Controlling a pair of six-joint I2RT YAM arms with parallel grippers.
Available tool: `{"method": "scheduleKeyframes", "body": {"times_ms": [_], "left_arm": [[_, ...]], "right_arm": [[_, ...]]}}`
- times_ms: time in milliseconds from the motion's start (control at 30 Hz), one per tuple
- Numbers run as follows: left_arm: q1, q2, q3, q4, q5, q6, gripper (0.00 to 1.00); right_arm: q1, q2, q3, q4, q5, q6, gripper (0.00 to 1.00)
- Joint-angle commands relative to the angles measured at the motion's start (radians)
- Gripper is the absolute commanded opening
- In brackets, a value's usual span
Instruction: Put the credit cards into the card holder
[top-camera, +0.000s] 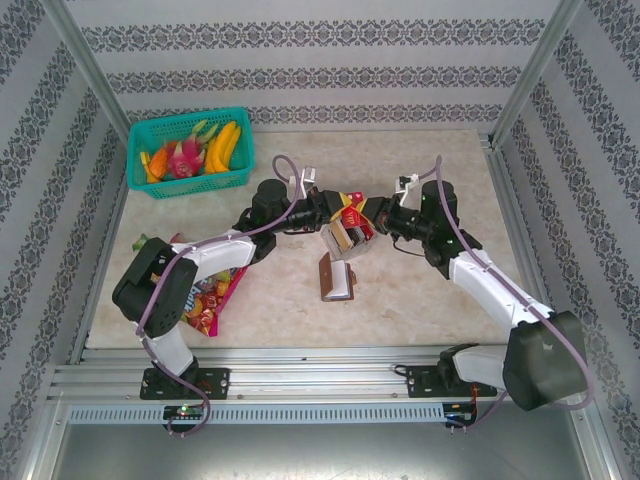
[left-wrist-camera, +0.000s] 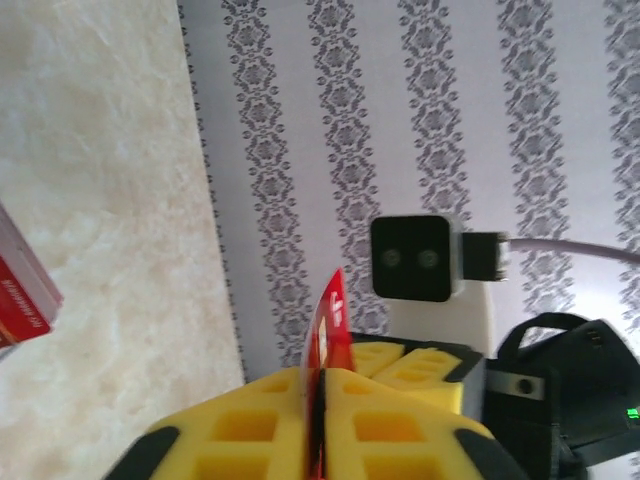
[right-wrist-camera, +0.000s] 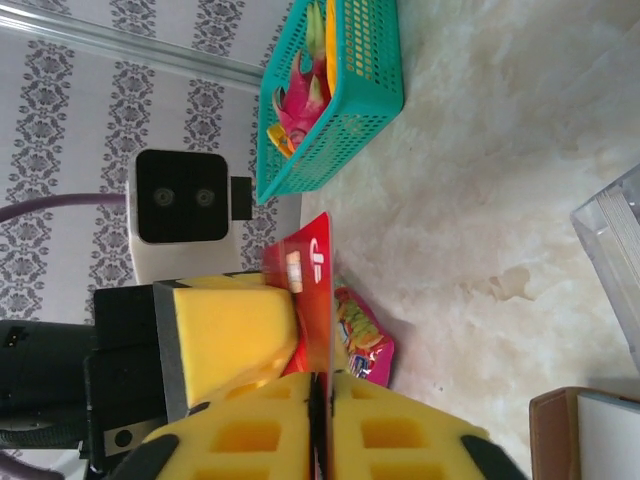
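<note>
A red credit card (top-camera: 352, 212) hangs above the table's middle, pinched from both sides. My left gripper (top-camera: 338, 208) is shut on one edge of it; in the left wrist view the card (left-wrist-camera: 328, 320) rises from between the closed yellow fingers of the gripper (left-wrist-camera: 322, 375). My right gripper (top-camera: 372, 216) is shut on the opposite edge, and its wrist view has the card (right-wrist-camera: 312, 285) standing out of the gripper (right-wrist-camera: 320, 378). The brown card holder (top-camera: 337, 281) lies open on the table just in front of both grippers, with its corner (right-wrist-camera: 585, 435) at the lower right of the right wrist view.
A pale slotted stand of upright cards (top-camera: 345, 241) sits directly under the grippers, its clear edge (right-wrist-camera: 612, 262) close by. A colourful snack packet (top-camera: 212, 293) lies at the front left. A green basket of toy fruit (top-camera: 190, 150) stands at the back left. Patterned walls enclose the table.
</note>
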Motion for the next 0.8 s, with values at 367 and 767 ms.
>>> {"method": "scheduleKeyframes", "body": {"times_ms": [367, 767], "left_arm": [[0.024, 0.027, 0.048, 0.081, 0.154, -0.029, 0.00], [0.024, -0.083, 0.039, -0.468, -0.006, 0.222, 0.55]], "right_arm": [[-0.103, 0.058, 0.104, -0.044, -0.317, -0.102, 0.23], [-0.072, -0.020, 0.163, -0.578, 0.020, -0.480, 0.02]]}}
